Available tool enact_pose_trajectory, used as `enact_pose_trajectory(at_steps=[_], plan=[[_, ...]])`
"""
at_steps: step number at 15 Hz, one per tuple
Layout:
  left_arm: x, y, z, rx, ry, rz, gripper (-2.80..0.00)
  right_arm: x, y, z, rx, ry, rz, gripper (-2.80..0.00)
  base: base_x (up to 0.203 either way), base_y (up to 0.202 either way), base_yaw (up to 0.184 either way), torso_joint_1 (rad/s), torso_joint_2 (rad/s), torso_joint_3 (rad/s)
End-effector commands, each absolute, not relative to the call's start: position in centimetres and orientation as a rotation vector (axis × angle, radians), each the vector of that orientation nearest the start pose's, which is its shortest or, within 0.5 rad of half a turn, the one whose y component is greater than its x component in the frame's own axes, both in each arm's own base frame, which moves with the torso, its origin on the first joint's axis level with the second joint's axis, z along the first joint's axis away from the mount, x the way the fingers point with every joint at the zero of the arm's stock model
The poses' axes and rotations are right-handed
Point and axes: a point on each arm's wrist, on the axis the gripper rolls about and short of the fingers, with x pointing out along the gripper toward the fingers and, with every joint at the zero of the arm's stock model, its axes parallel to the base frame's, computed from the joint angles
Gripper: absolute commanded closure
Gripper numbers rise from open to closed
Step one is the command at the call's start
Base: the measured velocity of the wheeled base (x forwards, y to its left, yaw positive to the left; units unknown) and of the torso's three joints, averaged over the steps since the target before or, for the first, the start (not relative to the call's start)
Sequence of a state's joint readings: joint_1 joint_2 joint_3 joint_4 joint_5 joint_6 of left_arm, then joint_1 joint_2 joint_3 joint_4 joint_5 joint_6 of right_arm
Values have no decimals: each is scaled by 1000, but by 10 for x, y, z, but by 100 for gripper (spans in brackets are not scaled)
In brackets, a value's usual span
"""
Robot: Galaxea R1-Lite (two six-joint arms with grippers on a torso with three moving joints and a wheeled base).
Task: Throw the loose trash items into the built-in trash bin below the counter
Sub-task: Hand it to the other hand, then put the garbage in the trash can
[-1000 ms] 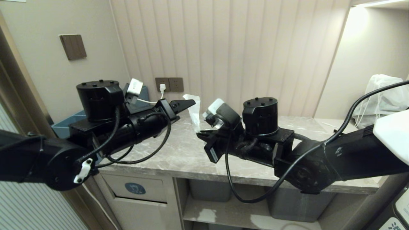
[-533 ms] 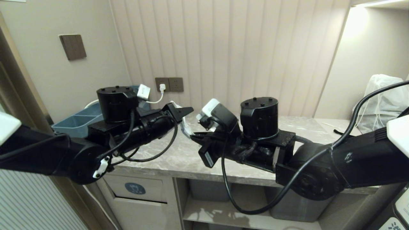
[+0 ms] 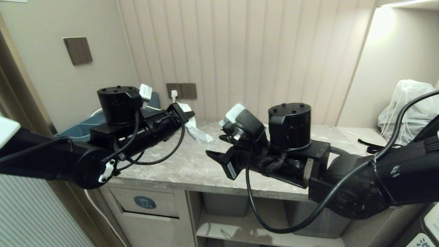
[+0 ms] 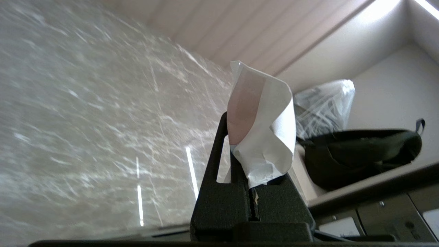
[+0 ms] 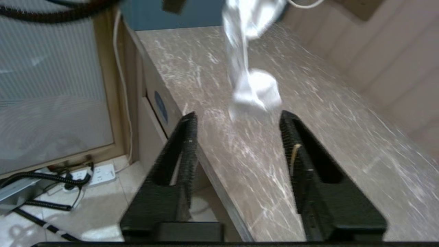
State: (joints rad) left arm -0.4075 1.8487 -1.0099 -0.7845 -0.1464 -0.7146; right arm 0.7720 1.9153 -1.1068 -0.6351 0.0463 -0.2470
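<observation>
My left gripper (image 3: 185,112) is shut on a crumpled clear-white plastic wrapper (image 3: 198,132), one of the loose trash items, which hangs from the jaws just over the grey marble-look counter (image 3: 192,168). The left wrist view shows the wrapper (image 4: 271,137) pinched at the base of the closed left gripper (image 4: 250,161). My right gripper (image 3: 214,156) hovers open and empty a short way right of the wrapper. In the right wrist view the right gripper (image 5: 238,115) faces the dangling wrapper (image 5: 255,89). The built-in trash bin (image 3: 145,202), with its blue sticker, sits below the counter's left end.
A long teal box (image 3: 79,128) lies at the counter's far left behind my left arm. A white drawstring bag (image 3: 408,109) stands at the far right, beside a black pouch (image 4: 360,154). Grey tubs (image 3: 224,204) fill the shelf under the counter. A plugged-in wall socket (image 3: 175,92) sits behind.
The wrapper passed from my right gripper to my left. The left gripper closed on it and drew back left; the right gripper opened and pulled slightly away.
</observation>
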Motion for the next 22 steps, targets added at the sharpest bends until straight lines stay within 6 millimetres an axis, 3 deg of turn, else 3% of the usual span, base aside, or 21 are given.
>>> enact_pose_trajectory(at_steps=[1,2,5,8,10,12,14,18,22], plan=[[331,-134,208,-681,216,-477,0,267,247,209,-255,38,758,-280,0,0,0,0,0,0],[332,-127,210,-673,195,-448,0,268,238,216,-220,37,696,0,0,0,0,0,0,0],[331,-112,218,-675,161,-413,0,277,199,225,-176,49,545,0,0,0,0,0,0,0],[324,-109,224,-663,148,-413,0,284,132,238,-162,34,348,0,0,0,0,0,0,0],[322,-109,224,-662,137,-382,0,268,87,253,-155,-2,225,0,0,0,0,0,0,0],[320,-109,224,-645,115,-338,0,234,45,259,-158,-27,102,0,0,0,0,0,0,0],[315,-107,221,-640,118,-314,0,182,20,255,-195,-61,33,0,0,0,0,0,0,0],[303,-100,217,-542,111,-267,0,76,4,181,-288,-35,24,0,0,0,0,0,0,0],[277,-74,207,-349,99,-229,0,4,0,121,-309,21,59,0,0,0,0,0,0,0]])
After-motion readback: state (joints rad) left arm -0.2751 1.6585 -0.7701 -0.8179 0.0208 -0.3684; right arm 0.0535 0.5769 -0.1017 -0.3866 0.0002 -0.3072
